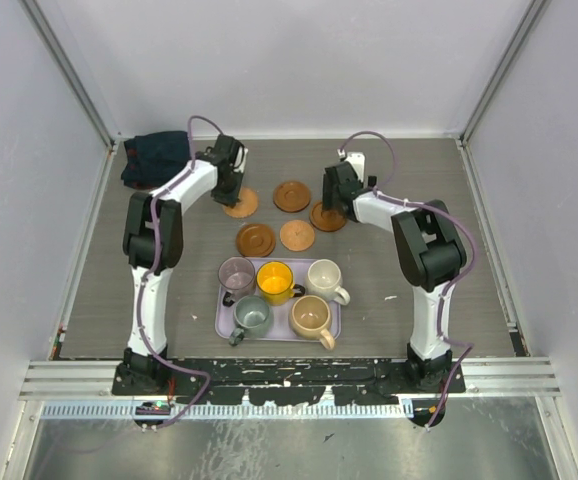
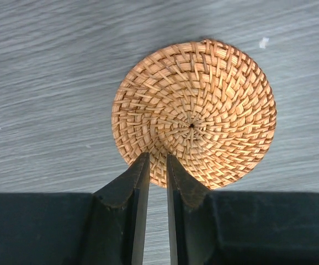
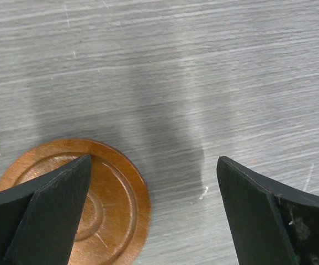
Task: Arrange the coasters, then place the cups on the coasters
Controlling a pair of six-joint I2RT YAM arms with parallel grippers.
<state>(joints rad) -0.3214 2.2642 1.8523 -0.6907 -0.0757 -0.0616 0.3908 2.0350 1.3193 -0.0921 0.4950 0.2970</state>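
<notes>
Closest to the lens, black fingers (image 2: pixel 129 187) of the left claw (image 2: pixel 158 157), nearly closed over the near rim of the woven coaster (image 2: pixel 195 110). Round, pale orange-brown, wicker spiralling out from a small dark centre. Resting on the grey table (image 2: pixel 49 83); far left of the coaster group from above. Reached by the left arm stretched forward, elbow raised, wrist bent down over that disc.

Opposite, right claw (image 3: pixel 154 160) spread wide, grasping nothing, one finger over the wooden coaster (image 3: pixel 121 193): dark brown, glossy, turned rings, raised rim. Held there by the right arm reaching forward and inward, wrist pointing down.

Between the claws and nearer the bases, three more coasters (image 1: pixel 291 195), apart from one another on the table. Closer still, five cups (image 1: pixel 275 280) upright on the lavender tray (image 1: pixel 277 336): mauve, yellow, cream behind; grey-green, tan in front. Dark cloth (image 1: pixel 157 155) bunched in the far left corner.
</notes>
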